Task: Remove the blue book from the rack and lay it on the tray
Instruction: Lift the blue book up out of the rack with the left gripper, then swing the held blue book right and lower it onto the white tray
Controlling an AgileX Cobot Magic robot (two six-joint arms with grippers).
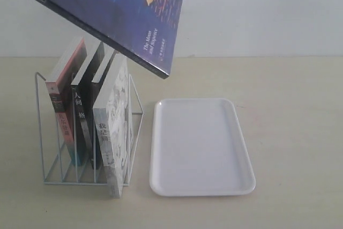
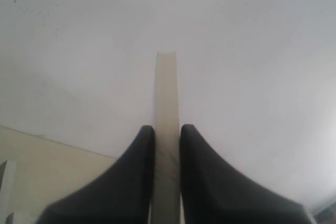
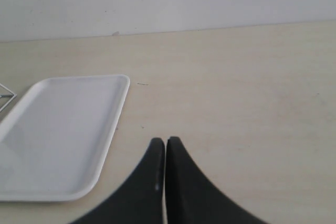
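The blue book (image 1: pixel 115 12) hangs tilted in the air above the rack (image 1: pixel 136 113), cover with the orange moon facing me, its lower corner pointing toward the tray (image 1: pixel 199 146). In the left wrist view its pale page edge (image 2: pixel 166 108) runs between the two black fingers, with my left gripper (image 2: pixel 167 132) shut on it; that gripper is out of the exterior view. My right gripper (image 3: pixel 166 141) is shut on nothing above the tabletop, beside the tray (image 3: pixel 63 129). The tray holds nothing.
Four books stay upright in the rack: a red-and-white one (image 1: pixel 64 87), two black-spined ones (image 1: pixel 83 97) and a white one with a grey sketch cover (image 1: pixel 113 132). A pale wall stands behind the wooden table (image 1: pixel 289 132).
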